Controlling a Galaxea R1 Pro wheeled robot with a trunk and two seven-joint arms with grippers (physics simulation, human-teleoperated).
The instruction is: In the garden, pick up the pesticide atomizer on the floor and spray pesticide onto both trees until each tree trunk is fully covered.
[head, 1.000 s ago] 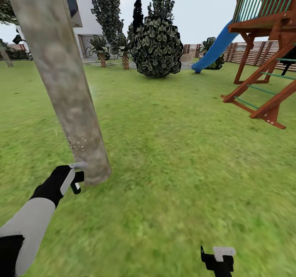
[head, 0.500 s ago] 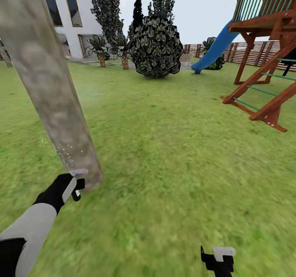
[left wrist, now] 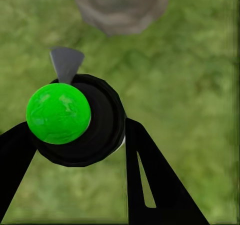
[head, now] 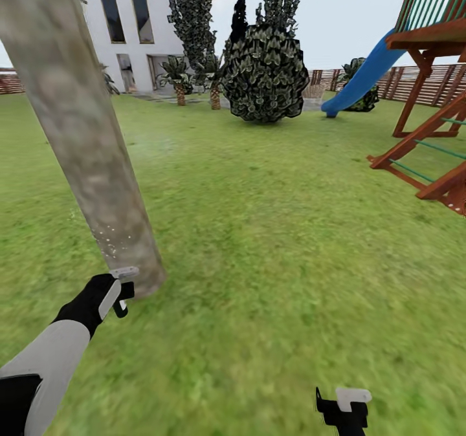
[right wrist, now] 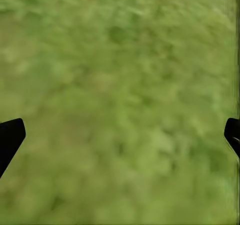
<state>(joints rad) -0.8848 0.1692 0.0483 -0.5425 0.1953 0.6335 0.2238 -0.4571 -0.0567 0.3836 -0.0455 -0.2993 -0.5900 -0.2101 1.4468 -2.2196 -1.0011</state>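
The left tool (head: pixel 120 290) hangs low beside the base of the tree trunk (head: pixel 84 145), its black fingers clamped around the pesticide atomizer (left wrist: pixel 80 120). In the left wrist view the bottle is seen end-on as a round black body with a bright green ball on it and a small grey wedge pointing toward the trunk; in the head view it is too small to separate from the tool's grey and black parts. The trunk is a thick mottled grey-tan column that leans across the left of the head view; its top is cut off by the edge and no foliage of it shows. Pale specks of pesticide (head: pixel 111 245) dot its lower part just above the tool, faint and hard to count. The right tool (head: pixel 343 409) sits at the bottom edge of the head view, largely cut off; in the right wrist view its two dark fingertips (right wrist: pixel 10 137) stand far apart at opposite borders with nothing but blurred grass (right wrist: pixel 120 105) between them. Farther off are a dense dark bush (head: pixel 264 74), a white house (head: pixel 126 28), a blue slide (head: pixel 362 77) and a wooden play frame (head: pixel 433 99), partly cropped at the right.
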